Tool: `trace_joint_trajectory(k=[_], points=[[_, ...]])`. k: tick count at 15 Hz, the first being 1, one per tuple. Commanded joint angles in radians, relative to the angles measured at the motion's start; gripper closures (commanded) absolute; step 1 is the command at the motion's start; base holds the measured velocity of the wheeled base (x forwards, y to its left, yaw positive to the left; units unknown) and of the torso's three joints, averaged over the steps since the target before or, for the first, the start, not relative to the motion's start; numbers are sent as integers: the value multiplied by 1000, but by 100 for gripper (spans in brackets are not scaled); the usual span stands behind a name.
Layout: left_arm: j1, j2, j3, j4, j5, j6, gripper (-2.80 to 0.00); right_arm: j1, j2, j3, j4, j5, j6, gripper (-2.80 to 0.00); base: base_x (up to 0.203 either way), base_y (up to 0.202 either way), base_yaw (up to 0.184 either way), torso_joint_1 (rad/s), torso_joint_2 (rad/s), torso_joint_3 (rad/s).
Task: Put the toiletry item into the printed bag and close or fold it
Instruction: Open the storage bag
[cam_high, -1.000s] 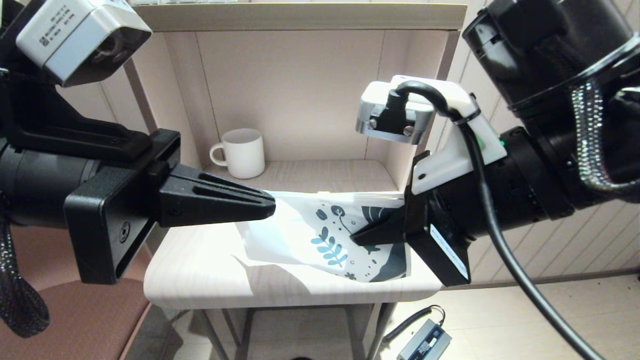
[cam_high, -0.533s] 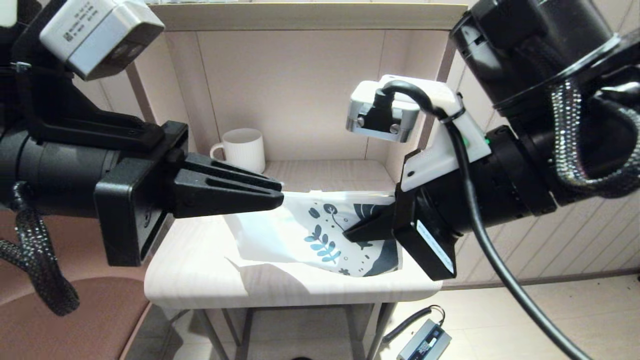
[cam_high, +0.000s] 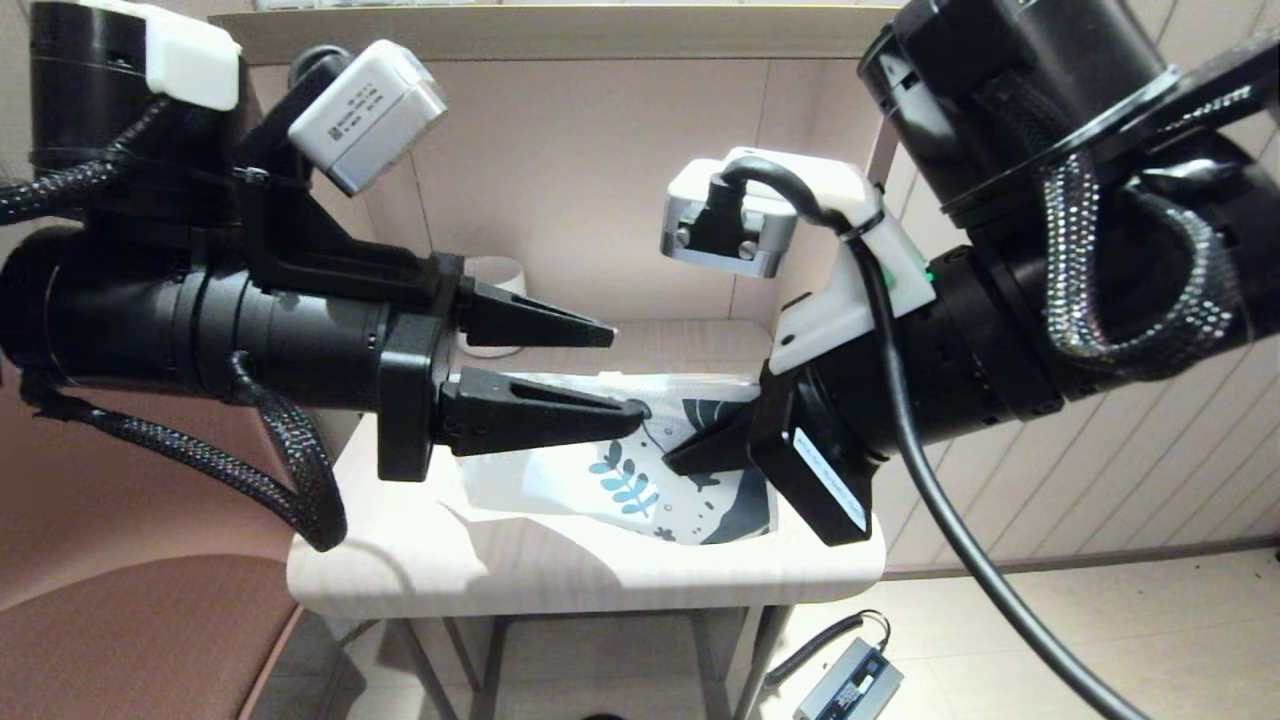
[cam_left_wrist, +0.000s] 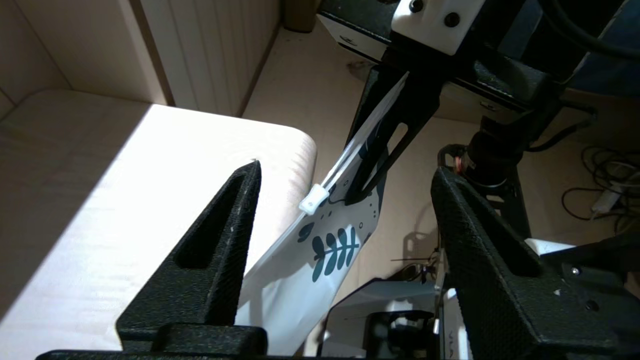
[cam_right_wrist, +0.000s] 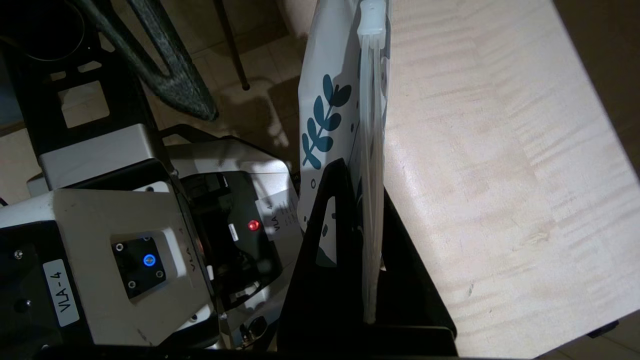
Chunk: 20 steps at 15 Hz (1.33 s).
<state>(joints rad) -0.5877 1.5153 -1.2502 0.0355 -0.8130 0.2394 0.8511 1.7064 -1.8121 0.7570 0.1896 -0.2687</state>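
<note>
Head view puts the printed bag (cam_high: 640, 470) at centre frame, lifted over the pale table (cam_high: 560, 565), its leaf-printed end pinched between the closed fingers of the right gripper (cam_high: 690, 458) reaching in from the right. From the left, the left gripper (cam_high: 615, 375) has its fingers spread apart around the bag's top edge, beside the white slider clip (cam_left_wrist: 312, 199).

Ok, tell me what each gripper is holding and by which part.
The right gripper pinches the white leaf-printed plastic bag at its zip-strip edge, printed end. The left gripper is open around the bag's slider, holding nothing.
</note>
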Motion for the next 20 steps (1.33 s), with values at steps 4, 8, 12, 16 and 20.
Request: trace_joint_trajectory(k=[4, 8, 12, 16, 20], points=[[-27, 44, -20, -2, -9, 3, -280, -7, -2, 16, 5, 1, -3, 0, 0, 0, 0, 0, 0, 0], [-29, 40, -40, 3, -8, 3, -280, -12, -2, 22, 2, 2, -5, 0, 0, 0, 0, 0, 0, 0], [-29, 42, -23, 0, -8, 6, -280, -14, -4, 13, 2, 4, -6, 0, 0, 0, 0, 0, 0, 0], [-29, 45, 0, -2, -9, 29, -280, -26, -8, -3, 2, 4, -7, 0, 0, 0, 0, 0, 0, 0], [-29, 46, -11, -2, -11, 29, -280, -24, -7, -1, 2, 4, -7, 0, 0, 0, 0, 0, 0, 0]])
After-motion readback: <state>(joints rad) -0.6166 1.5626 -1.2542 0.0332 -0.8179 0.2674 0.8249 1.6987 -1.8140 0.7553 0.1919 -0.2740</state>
